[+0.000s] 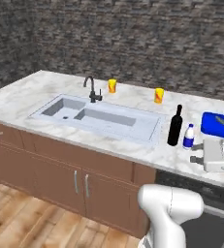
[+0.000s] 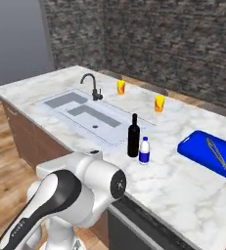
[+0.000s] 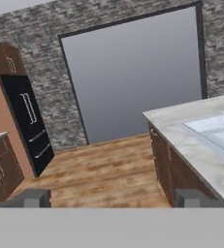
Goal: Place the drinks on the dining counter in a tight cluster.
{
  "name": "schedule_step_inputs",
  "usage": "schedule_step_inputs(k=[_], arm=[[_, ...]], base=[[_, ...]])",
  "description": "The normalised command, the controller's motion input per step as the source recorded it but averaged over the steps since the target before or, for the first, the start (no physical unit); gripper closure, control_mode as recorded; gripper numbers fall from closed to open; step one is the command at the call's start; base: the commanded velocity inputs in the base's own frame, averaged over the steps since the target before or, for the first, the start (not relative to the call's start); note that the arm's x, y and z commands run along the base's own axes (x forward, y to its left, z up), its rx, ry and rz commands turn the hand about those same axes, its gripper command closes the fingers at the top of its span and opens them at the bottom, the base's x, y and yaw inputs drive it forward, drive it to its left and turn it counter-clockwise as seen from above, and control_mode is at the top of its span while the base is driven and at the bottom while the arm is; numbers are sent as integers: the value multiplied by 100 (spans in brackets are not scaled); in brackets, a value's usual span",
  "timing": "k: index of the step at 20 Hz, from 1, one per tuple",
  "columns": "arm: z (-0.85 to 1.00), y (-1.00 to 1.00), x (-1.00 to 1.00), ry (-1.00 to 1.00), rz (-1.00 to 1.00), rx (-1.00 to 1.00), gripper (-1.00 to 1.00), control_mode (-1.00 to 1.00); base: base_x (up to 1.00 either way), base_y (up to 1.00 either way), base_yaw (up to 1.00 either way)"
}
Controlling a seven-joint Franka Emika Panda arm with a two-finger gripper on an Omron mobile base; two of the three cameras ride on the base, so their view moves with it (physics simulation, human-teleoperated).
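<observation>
A: Left base view, starting at the left: what's on the table (image 1: 21,97)?

B: Inset sink (image 1: 99,118) first, with a black faucet (image 1: 91,89) at its back rim. Behind that, one yellow cup (image 1: 112,85), then a second yellow cup (image 1: 159,95) further right, near the far edge.

A: And the drinks?

B: Just past the sink's right end. Wine bottle (image 1: 175,127) upright, then the white bottle (image 1: 188,137) right beside it. Can't tell whether touching.

A: Relative to the claw?

B: Claw (image 1: 196,152) to the right of both and nearer the front edge, aimed leftward. Well apart from the white bottle. Spread wide, gripping nothing. Blue cutting board (image 1: 219,125) behind it.

A: Right base view?

B: Same order: sink (image 2: 90,114), wine bottle (image 2: 133,136), white bottle (image 2: 144,150), with the cutting board (image 2: 210,154) well apart at the right.

A: Hand view?

B: Black fridge (image 3: 28,121) at left, wooden floor (image 3: 104,169) in the middle, table (image 3: 196,140) at right. Fingertips (image 3: 36,197) far apart at the bottom, nothing between them.
</observation>
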Motion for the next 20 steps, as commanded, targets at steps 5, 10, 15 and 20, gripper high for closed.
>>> schedule_step_inputs(k=[5,10,15,20], arm=[[0,0,0,0,0,0,-100,100],[0,0,0,0,0,0,-100,100],[0,0,0,0,0,0,-100,100],[0,0,0,0,0,0,-100,100]], base=[[-8,12,100],[-7,11,100],[0,3,100],[32,0,81]])
